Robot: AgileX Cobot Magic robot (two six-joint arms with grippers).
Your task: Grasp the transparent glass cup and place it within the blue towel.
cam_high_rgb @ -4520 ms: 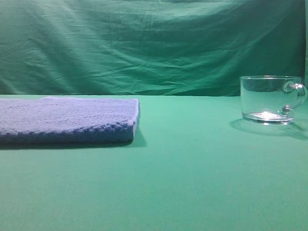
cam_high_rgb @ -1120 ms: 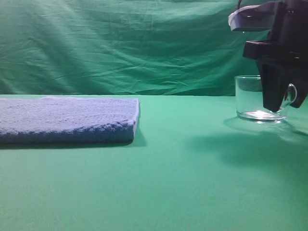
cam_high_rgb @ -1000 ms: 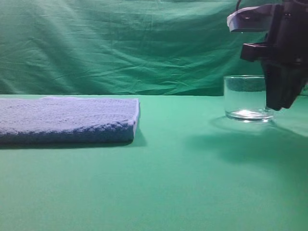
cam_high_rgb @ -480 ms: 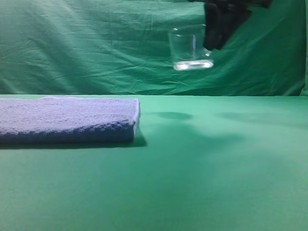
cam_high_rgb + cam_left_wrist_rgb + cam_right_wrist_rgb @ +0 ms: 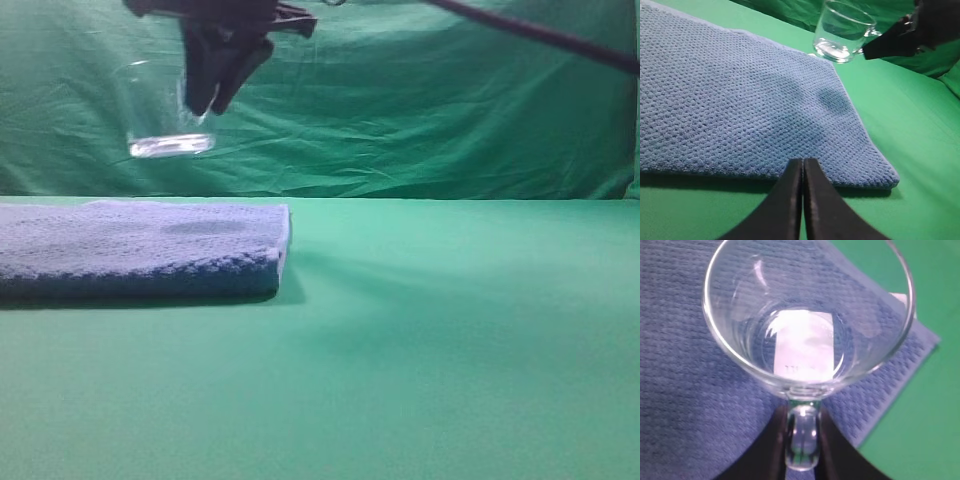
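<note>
Your right gripper (image 5: 215, 85) has its fingers (image 5: 772, 450) clamped on the loop handle of the transparent glass cup (image 5: 165, 110), which hangs in the air above the blue towel (image 5: 140, 245), not touching it. Your left gripper (image 5: 802, 172) has its fingers pressed together near the towel's edge on the green surface (image 5: 450, 350).

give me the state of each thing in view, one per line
transparent glass cup: upright, empty, held in the air above the blue towel, not touching it
blue towel: folded flat on the green cloth, nothing resting on it
right gripper: shut on the cup's handle
left gripper: shut, holding nothing, low at the towel's near edge
green cloth: spread flat under the towel
</note>
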